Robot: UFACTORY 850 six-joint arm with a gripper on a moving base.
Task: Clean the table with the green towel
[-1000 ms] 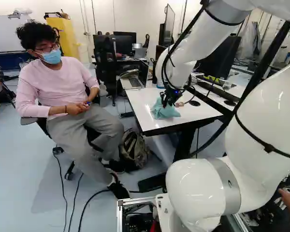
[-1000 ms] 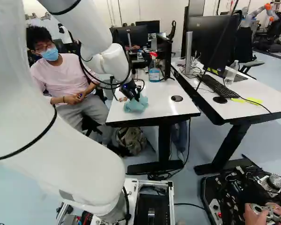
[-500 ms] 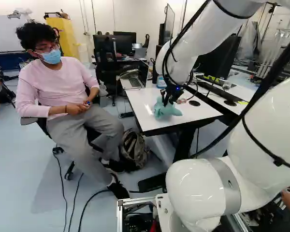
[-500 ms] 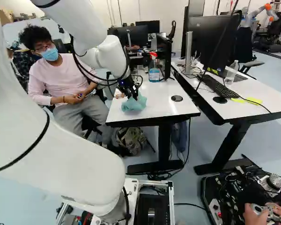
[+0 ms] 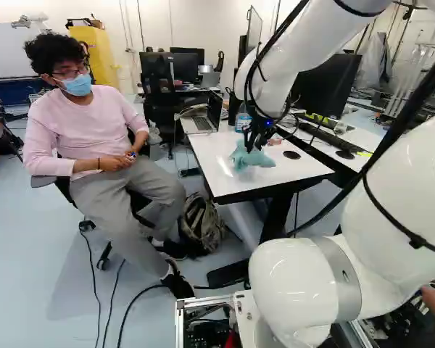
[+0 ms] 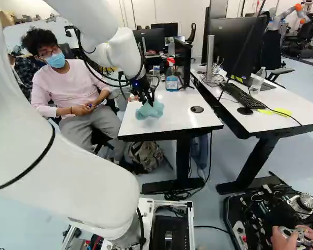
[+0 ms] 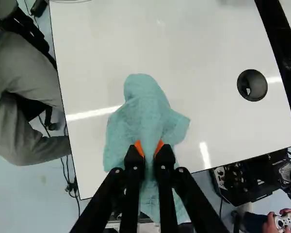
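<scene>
In the left base view my gripper [image 5: 257,139] is over the white table [image 5: 209,155], at the green towel [image 5: 252,156]. The right base view also shows the towel [image 6: 149,110] hanging from the fingertips over the tabletop. Seen from the wrist, the gripper [image 7: 149,148] is shut on the towel [image 7: 144,109], pinching a bunched fold between its orange pads. Cloth spreads loosely ahead of the fingers and to both sides, and hides the tabletop beneath it.
A spray bottle [image 6: 171,82] and an open laptop [image 5: 202,122] stand farther back on the table. A round cable hole [image 7: 252,85] lies beside the towel. One person sits close beside the table. Another desk [image 6: 229,99] with a monitor and keyboard adjoins. Another robot [image 6: 287,14] stands far off.
Over the last second the gripper has shifted a little, lately farther from the base, and the held towel has moved with it, its folds changing shape. The base has stayed put.
</scene>
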